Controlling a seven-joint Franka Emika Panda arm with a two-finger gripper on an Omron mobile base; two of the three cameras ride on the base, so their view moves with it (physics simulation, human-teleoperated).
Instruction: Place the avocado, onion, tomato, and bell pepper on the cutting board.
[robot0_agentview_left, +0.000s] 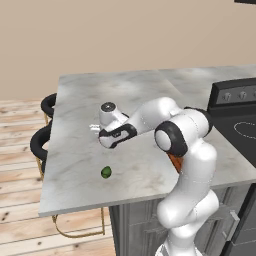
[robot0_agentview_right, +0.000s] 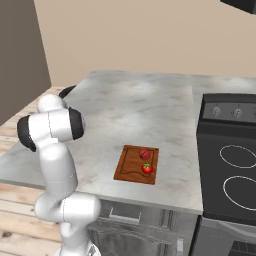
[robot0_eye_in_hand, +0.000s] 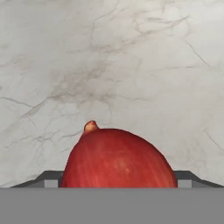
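A red onion (robot0_eye_in_hand: 118, 159) with a small tan tip sits between my fingers, and my gripper (robot0_eye_in_hand: 118, 184) is shut on its sides above bare marble. In the left base view the gripper (robot0_agentview_left: 96, 129) hangs over the middle left of the counter. The dark green avocado (robot0_agentview_left: 106, 172) lies on the counter nearer the front edge, apart from the gripper. The reddish-brown cutting board (robot0_agentview_right: 131, 167) lies near the counter's front edge, right of the arm. On it rest a tomato (robot0_agentview_right: 147, 168) and a darker red round piece of produce (robot0_agentview_right: 145, 153).
A black stove (robot0_agentview_right: 230, 165) adjoins the counter on the right. Black bar stools (robot0_agentview_left: 42, 140) stand along the counter's left edge. The marble counter (robot0_agentview_left: 125, 90) stretches back toward a beige wall.
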